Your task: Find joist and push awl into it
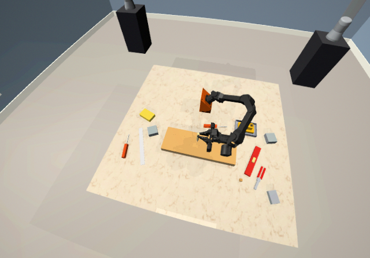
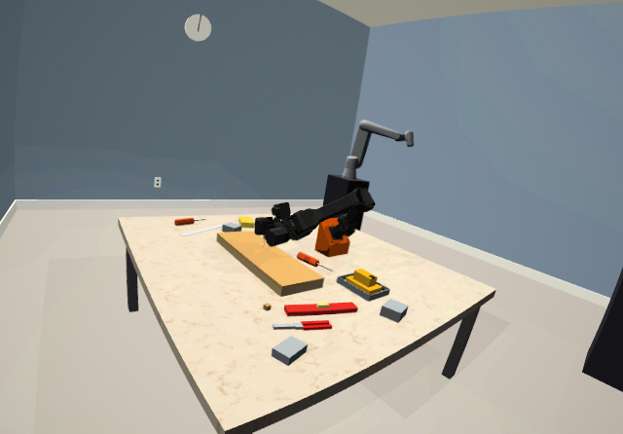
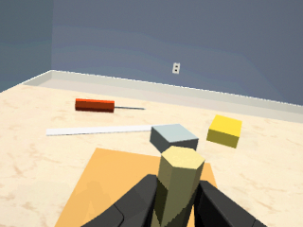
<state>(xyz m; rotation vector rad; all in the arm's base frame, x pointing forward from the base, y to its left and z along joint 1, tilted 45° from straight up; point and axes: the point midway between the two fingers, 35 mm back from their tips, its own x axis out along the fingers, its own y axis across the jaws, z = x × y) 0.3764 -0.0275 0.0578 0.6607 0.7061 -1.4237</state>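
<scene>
With 12 o'clock toward the top of the overhead view, the black gripper [image 1: 198, 137] [image 2: 262, 234] [image 3: 174, 185] is nearly closed, its fingers clamped around the awl with a tan six-sided handle [image 1: 197, 138] [image 2: 263, 242] [image 3: 179, 182], over the flat orange-brown panel [image 1: 182, 144] [image 2: 269, 261] [image 3: 111, 177]. Whether the awl's tip touches the panel cannot be told.

From the panel's middle, an orange-handled screwdriver [image 1: 210, 125] [image 2: 308, 259] lies close at 1 o'clock, tight beside the gripper. The yellow stud finder [image 1: 250, 128] [image 2: 364, 277] sits in the dark grey tray [image 1: 245, 134] [image 2: 369, 296], between 2 and 3, partly beneath the arm in the overhead view. A grey block [image 1: 270, 137] [image 2: 393, 309] is at 3; a red level [image 1: 249, 168] [image 2: 302, 309] and red-handled pliers [image 1: 258, 176] [image 2: 315, 325] lie around 4. A white strip [image 1: 141, 147] [image 2: 201, 230] [image 3: 99, 130] is at 9, and a yellow block [image 1: 147, 114] [image 2: 246, 221] [image 3: 224, 130] at 10.
</scene>
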